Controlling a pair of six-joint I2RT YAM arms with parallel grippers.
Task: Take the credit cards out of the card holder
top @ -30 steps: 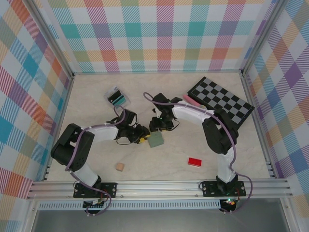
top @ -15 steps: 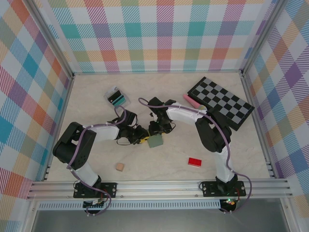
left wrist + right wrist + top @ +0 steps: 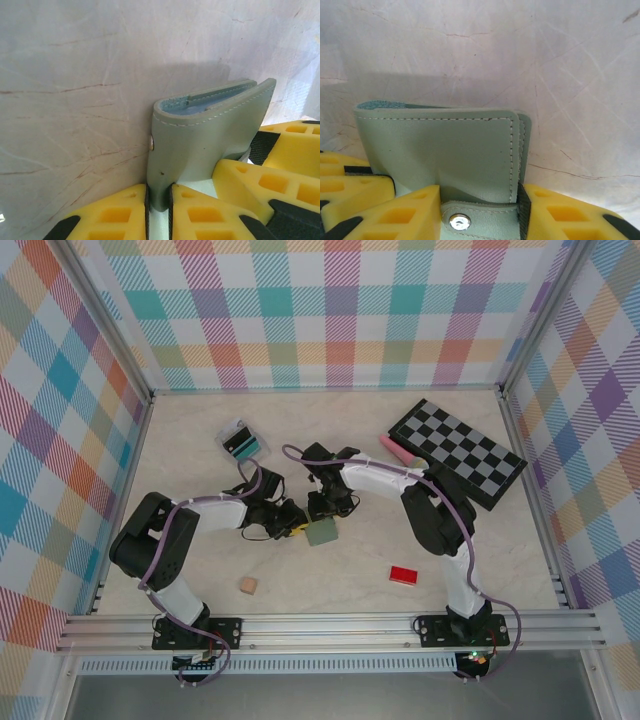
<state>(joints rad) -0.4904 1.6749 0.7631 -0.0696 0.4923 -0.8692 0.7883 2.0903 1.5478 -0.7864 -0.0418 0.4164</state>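
Observation:
The card holder (image 3: pixel 322 531), a pale grey-green folded wallet, lies at the table's middle between both grippers. My left gripper (image 3: pixel 293 525) is at its left side, shut on one edge of the card holder (image 3: pixel 200 135), which its yellow fingers (image 3: pixel 115 212) pinch tightly. My right gripper (image 3: pixel 325 508) is at the far side, its jaws still open around the card holder's (image 3: pixel 445 155) clasp tab (image 3: pixel 480 220) with its metal snap. A pale blue strip shows between the wallet halves in the left wrist view. Two flat credit cards (image 3: pixel 245 443), one teal and one dark, lie overlapped at the back left.
A black-and-grey checkered board (image 3: pixel 458 452) lies at the back right with a pink piece (image 3: pixel 395 448) beside it. A small red block (image 3: pixel 403 575) sits front right and a wooden cube (image 3: pixel 248 586) front left. Plaid walls enclose the table.
The right arm has come down and its gripper has settled onto the wallet's far side, jaws narrowing on the tab. The left jaws have tightened on the wallet's edge.

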